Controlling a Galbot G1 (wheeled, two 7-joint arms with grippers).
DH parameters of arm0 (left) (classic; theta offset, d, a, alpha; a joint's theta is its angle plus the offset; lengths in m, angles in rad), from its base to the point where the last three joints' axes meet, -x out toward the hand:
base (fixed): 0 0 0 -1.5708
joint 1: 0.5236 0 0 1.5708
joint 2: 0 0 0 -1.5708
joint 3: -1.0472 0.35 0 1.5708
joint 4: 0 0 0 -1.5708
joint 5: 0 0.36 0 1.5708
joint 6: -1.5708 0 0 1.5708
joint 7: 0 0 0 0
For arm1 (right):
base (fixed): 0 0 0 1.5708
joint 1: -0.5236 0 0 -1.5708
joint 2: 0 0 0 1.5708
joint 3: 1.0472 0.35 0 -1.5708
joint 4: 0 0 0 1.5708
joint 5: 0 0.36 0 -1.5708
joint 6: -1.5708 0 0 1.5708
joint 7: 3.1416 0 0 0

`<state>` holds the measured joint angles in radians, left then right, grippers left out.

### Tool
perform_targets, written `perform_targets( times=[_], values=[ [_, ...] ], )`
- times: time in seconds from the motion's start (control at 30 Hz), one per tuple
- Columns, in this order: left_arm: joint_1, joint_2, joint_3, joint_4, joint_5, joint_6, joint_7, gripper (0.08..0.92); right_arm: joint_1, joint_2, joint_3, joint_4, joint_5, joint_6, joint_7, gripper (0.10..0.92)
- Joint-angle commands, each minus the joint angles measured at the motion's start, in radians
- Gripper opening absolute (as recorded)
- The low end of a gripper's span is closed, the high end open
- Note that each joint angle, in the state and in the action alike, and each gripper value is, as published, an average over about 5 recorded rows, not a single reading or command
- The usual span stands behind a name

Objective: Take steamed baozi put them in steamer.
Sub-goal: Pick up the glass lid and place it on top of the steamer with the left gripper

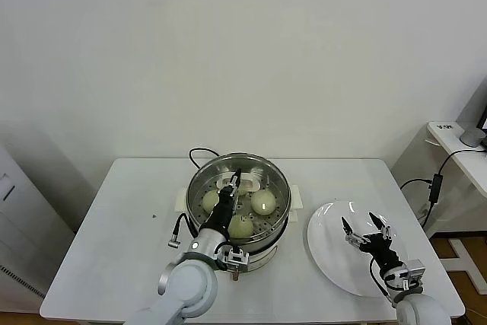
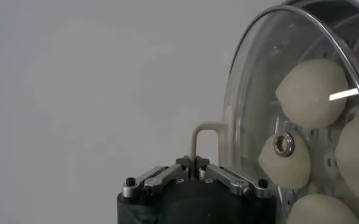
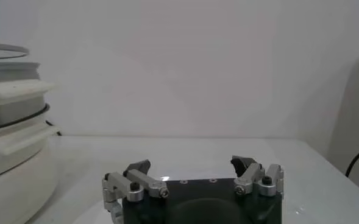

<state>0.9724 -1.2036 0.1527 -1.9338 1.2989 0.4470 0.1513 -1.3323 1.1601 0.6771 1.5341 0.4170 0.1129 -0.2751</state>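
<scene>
The steamer (image 1: 278,182) stands mid-table, a shiny steel pot on a white base. Three steamed baozi show inside it in the head view: one on the left (image 1: 211,201), one on the right (image 1: 263,202) and one nearer me (image 1: 242,227). My left gripper (image 1: 234,182) reaches over the pot and is shut on the white handle (image 2: 202,130) of the glass lid (image 2: 252,91). Through that lid the left wrist view shows several baozi (image 2: 312,91). My right gripper (image 1: 365,227) hovers open and empty over the white plate (image 1: 326,253); in its own view (image 3: 191,163) nothing lies between the fingers.
A black cord (image 1: 199,154) runs from behind the steamer. The steamer's white base (image 3: 11,152) fills one side of the right wrist view. A side table (image 1: 456,142) with a hanging cable stands at the far right, and a white cabinet (image 1: 15,211) at the left.
</scene>
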Motion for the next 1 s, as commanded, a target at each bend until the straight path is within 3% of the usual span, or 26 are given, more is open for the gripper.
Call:
perform_targets(
  times=[0.03,0.77,1.0],
  values=[
    [0.000,-0.008,0.002,0.027,0.000,-0.007,-0.014,0.105,-0.002,-0.003,0.004,-0.002,0.001,0.002,-0.002,0.823],
    [0.045,-0.002,-0.025,0.027,-0.058,-0.006,-0.056,0.106,-0.003,0.003,0.008,-0.008,0.002,0.005,-0.005,0.823],
    [0.108,0.058,-0.063,-0.143,-0.296,-0.037,-0.045,0.257,-0.006,0.003,0.013,-0.010,0.005,0.007,-0.010,0.823]
  ],
)
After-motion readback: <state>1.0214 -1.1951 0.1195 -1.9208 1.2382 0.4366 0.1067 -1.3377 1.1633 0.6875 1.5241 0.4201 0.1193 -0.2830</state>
